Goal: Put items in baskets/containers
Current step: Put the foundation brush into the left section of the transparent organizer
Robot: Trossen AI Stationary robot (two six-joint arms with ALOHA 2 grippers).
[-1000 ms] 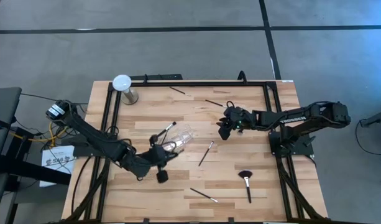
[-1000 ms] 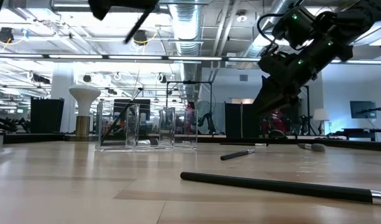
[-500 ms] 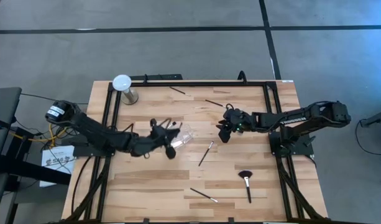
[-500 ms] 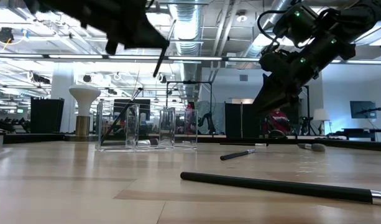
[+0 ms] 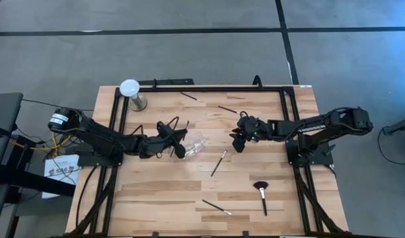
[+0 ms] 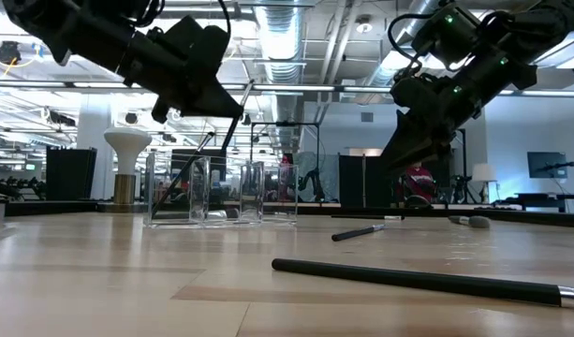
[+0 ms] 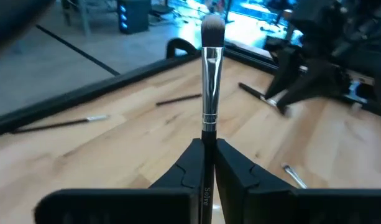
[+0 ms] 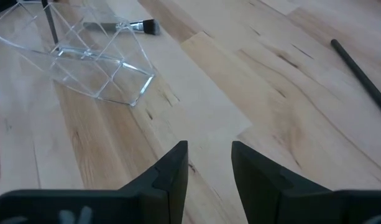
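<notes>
Left claw [image 5: 178, 127] clamped on a thin makeup brush [image 7: 209, 93], handle pinched between the two dark fingers [image 7: 184, 171], bristle tip pointing forward past them. Held above the desk [image 5: 156, 192], just beside the clear cup [image 5: 195, 141] on the side nearer the white-domed stand [image 5: 131, 93]. In the low view, same claw [image 6: 232, 94] poised above the cup [image 6: 223, 190], the gripped brush [image 6: 232, 117] slanting down toward the cup's rim; whether the brush touches the rim cannot be told. One brush handle [image 6: 188, 173] already leaning inside the cup.

Right claw [image 5: 236, 140] hanging near the cup on the side away from the stand, fingers [image 8: 168, 174] parted and holding nothing. Through its wrist view: bare wood below, the cup [image 8: 84, 59] ahead, a brush with dark bristles [image 8: 125, 26] lying beyond it.

Loose brushes on the desk, placed relative to the cup:
- slim brush [image 5: 219, 162] close by, between the cup and the fan brush;
- fan brush [image 5: 261, 194] with wide black head, well apart, toward the near desk edge;
- thin brush [image 5: 217, 207] also near that edge, well apart;
- two dark brushes [image 5: 188, 96] and [image 5: 227, 109] along the far edge, on the stand's end.

In the low view, a long dark handle [image 6: 418, 281] in the foreground and a shorter one [image 6: 359, 232] behind it, both flat on the wood.
</notes>
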